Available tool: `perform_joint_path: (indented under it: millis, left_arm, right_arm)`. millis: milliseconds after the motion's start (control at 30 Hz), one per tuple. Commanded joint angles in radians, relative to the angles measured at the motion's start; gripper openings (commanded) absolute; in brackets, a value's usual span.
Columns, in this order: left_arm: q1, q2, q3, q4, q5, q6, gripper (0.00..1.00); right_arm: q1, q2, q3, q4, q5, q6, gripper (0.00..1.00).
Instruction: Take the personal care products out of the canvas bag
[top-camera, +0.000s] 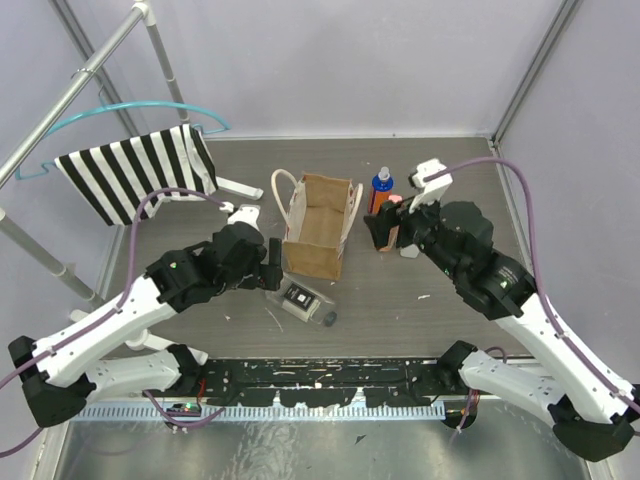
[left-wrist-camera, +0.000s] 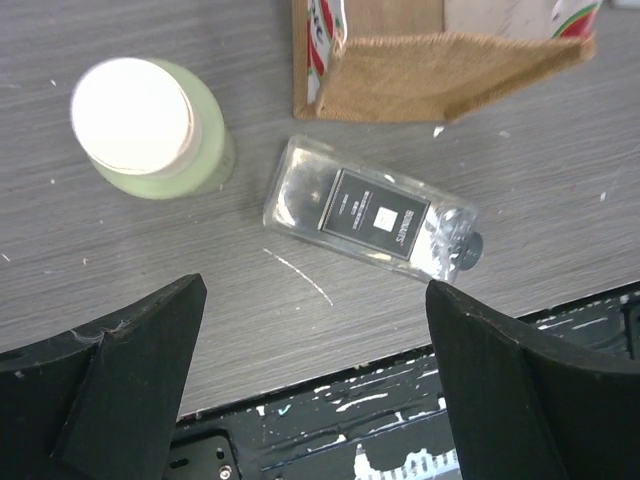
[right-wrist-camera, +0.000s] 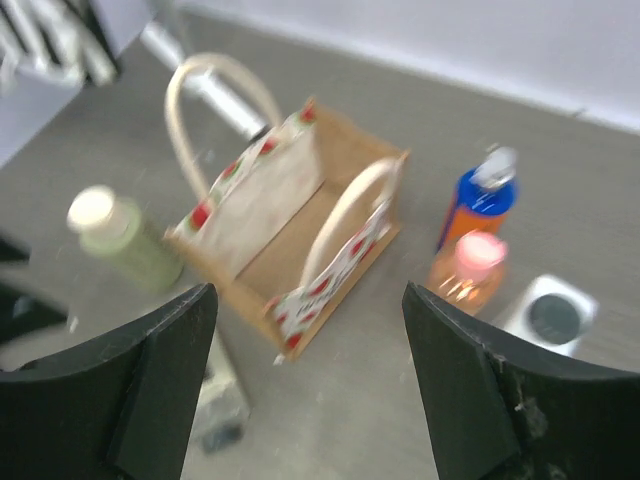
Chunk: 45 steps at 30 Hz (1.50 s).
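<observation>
The tan canvas bag (top-camera: 320, 225) stands open at mid-table, and its inside looks empty. It also shows in the left wrist view (left-wrist-camera: 440, 60) and the right wrist view (right-wrist-camera: 290, 220). The clear bottle (left-wrist-camera: 365, 212) lies on its side in front of the bag. The olive bottle with a cream cap (left-wrist-camera: 150, 130) stands to its left. The blue-capped orange bottle (right-wrist-camera: 480, 200), the pink-capped orange bottle (right-wrist-camera: 468, 265) and the white bottle with a black cap (right-wrist-camera: 548, 313) stand right of the bag. My left gripper (left-wrist-camera: 312, 300) is open and empty above the clear bottle. My right gripper (right-wrist-camera: 308, 300) is open and empty beside the bag.
A black-and-white striped cloth (top-camera: 135, 175) hangs on a metal rack (top-camera: 100, 60) at the back left. A black rail (top-camera: 320, 385) runs along the table's near edge. Grey walls close off the back and the right.
</observation>
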Motion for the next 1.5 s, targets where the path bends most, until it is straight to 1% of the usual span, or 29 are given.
perform_joint_path:
  millis: [0, 67, 100, 200, 333, 567, 800, 1000, 1200, 1267, 1333, 1467]
  left_arm:
    - [-0.003, -0.033, 0.066, -0.037, -0.066, -0.003, 0.99]
    - [-0.004, -0.032, 0.070, -0.040, -0.065, -0.002, 0.99]
    - [-0.004, -0.033, 0.071, -0.042, -0.065, -0.001, 0.99]
    - [-0.004, -0.044, 0.065, -0.049, -0.061, -0.005, 0.99]
    - [-0.004, -0.079, 0.051, -0.063, -0.071, -0.008, 0.99]
    - [-0.004, -0.123, 0.011, -0.058, -0.070, -0.025, 0.99]
    - [-0.004, -0.147, 0.011, -0.088, -0.086, -0.027, 0.99]
    - [-0.003, -0.181, 0.012, -0.106, -0.102, -0.028, 0.99]
    - [-0.003, -0.187, 0.005, -0.109, -0.106, -0.032, 0.99]
    - [-0.003, -0.187, 0.003, -0.111, -0.105, -0.032, 0.99]
    - [-0.003, -0.186, 0.002, -0.112, -0.106, -0.032, 0.99]
    - [-0.004, -0.186, 0.002, -0.117, -0.111, -0.029, 0.99]
  right_arm:
    - [0.058, 0.026, -0.079, -0.118, -0.208, 0.048, 0.79]
    - [0.102, 0.068, -0.138, -0.135, -0.207, 0.076, 0.77]
    - [0.134, 0.094, -0.173, -0.125, -0.192, 0.093, 0.76]
    - [0.239, 0.134, -0.263, -0.066, -0.118, 0.135, 0.75]
    - [0.284, 0.209, -0.328, -0.031, -0.107, 0.145, 0.76]
    - [0.349, 0.321, -0.390, 0.121, -0.149, 0.106, 0.77]
    - [0.367, 0.450, -0.407, 0.194, -0.149, 0.077, 0.77]
    - [0.367, 0.499, -0.420, 0.213, -0.166, 0.062, 0.76]
    - [0.368, 0.529, -0.440, 0.270, -0.196, 0.049, 0.75]
    - [0.368, 0.544, -0.442, 0.291, -0.206, 0.044, 0.73]
    - [0.369, 0.558, -0.443, 0.314, -0.210, 0.041, 0.70]
    - [0.370, 0.574, -0.455, 0.368, -0.213, 0.030, 0.67]
